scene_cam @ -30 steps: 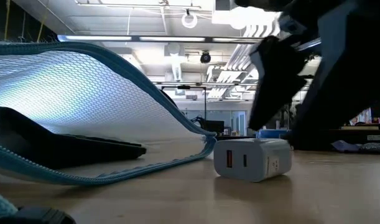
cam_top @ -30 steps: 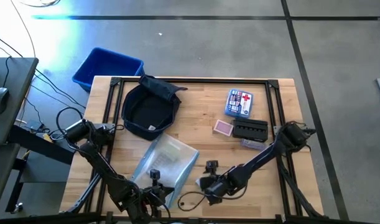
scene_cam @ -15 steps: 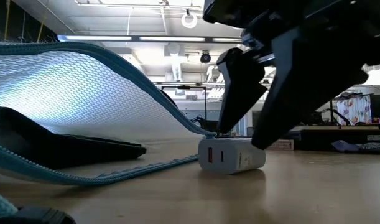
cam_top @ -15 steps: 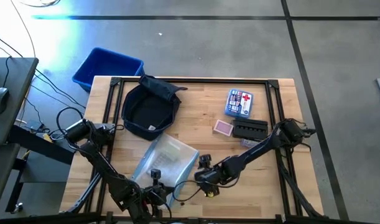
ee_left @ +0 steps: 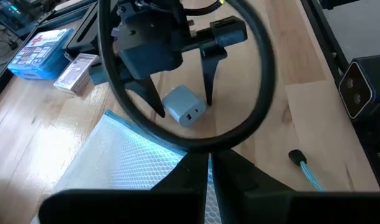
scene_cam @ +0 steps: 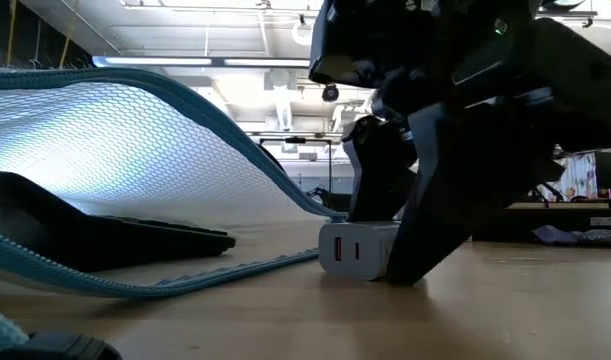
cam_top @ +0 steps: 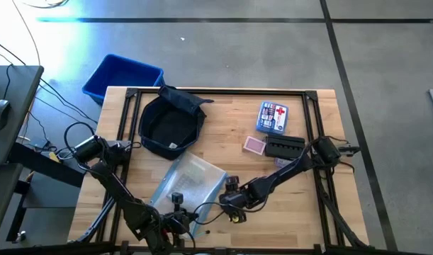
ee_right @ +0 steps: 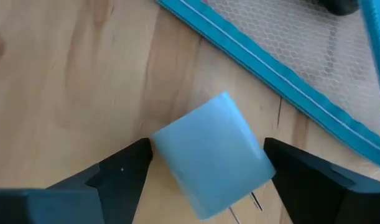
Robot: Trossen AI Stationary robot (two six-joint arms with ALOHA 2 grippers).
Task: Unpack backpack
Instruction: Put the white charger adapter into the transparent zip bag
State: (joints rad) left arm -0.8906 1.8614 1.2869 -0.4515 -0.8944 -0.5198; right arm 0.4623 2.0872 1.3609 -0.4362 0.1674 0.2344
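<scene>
Two right fingers (ee_right: pixel 121 171) straddle white charger (ee_right: pixel 213 155) w/ prongs, apart; left fingers (ee_left: pixel 196 177) clenched.

Floor: I see grey concrete (cam_top: pixel 230 49) crossed by dark tape lines.
Surface: light wood top (cam_top: pixel 223 120) framed by black rails.
Side furniture: a dark desk (cam_top: pixel 7 106) beside the surface, cables trailing beneath it.
Ceiling: I see white beams and strip lights (scene_cam: pixel 235 62).
</scene>
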